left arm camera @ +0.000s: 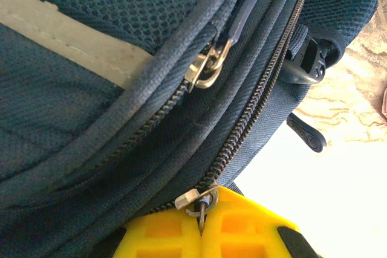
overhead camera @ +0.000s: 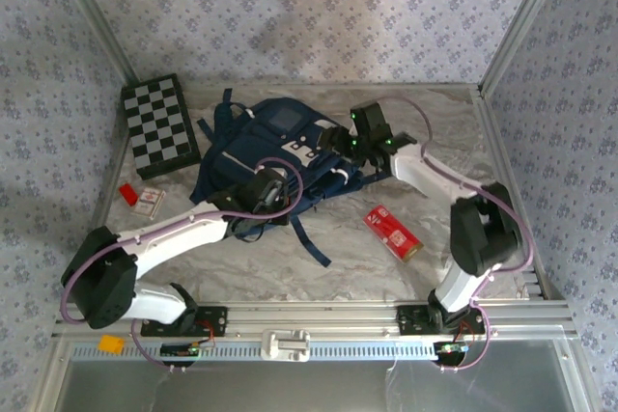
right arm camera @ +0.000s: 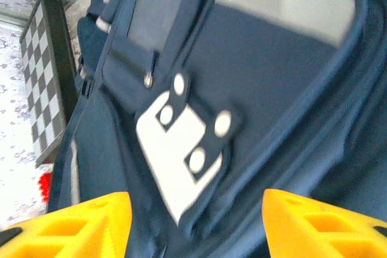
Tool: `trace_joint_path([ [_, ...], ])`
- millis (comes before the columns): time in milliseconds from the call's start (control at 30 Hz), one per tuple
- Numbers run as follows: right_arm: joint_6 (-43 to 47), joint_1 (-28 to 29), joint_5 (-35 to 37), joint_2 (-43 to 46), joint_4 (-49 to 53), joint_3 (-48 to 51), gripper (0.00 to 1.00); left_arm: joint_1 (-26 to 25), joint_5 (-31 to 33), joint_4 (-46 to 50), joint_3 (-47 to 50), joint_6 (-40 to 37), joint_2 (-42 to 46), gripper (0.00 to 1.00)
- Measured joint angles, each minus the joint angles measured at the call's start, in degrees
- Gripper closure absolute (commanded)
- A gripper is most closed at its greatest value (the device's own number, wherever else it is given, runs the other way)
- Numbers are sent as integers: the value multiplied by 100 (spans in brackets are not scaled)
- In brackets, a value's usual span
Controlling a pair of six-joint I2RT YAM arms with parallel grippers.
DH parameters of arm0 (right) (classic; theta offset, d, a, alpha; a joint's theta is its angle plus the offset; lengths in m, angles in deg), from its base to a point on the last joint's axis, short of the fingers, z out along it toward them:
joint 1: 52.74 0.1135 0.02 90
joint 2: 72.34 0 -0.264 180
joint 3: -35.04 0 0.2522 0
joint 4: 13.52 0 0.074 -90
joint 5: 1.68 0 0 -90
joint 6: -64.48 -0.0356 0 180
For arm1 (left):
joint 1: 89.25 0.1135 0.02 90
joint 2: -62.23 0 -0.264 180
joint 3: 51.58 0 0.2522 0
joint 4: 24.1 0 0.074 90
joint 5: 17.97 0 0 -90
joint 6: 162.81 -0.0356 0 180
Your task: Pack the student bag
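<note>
- The student bag [overhead camera: 280,147] lies flat at the middle back of the table [overhead camera: 338,258]. It sits between a checkered board [overhead camera: 159,124] on the left and a red box [overhead camera: 391,232] on the right.
- I see my left gripper [left arm camera: 202,228] at the bag's near edge, its yellow fingers [left arm camera: 242,234] pressed together on a metal zipper pull [left arm camera: 195,199].
- My right gripper [right arm camera: 193,228] faces the bag's white patch [right arm camera: 175,161] with its fingers spread wide, holding nothing.
</note>
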Motion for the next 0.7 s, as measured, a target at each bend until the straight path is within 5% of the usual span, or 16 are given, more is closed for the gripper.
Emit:
trace_joint_path([
  [167,-1082,715,-81,785,-439,1176,43,0,-24,13,-4,-7,-4,100],
  [467,-2592,1394,-55,-57,-1408,1373,45,0,-20,37,-7,-50,-4,100],
  [567,-2796,1434,-42,-317,-1580,1156,58,24,44,72,-7,-98,-4,100],
  [700,-2900,1458,-48,-514,-1869,1104,87,48,98,116,-15,-184,-7,100],
])
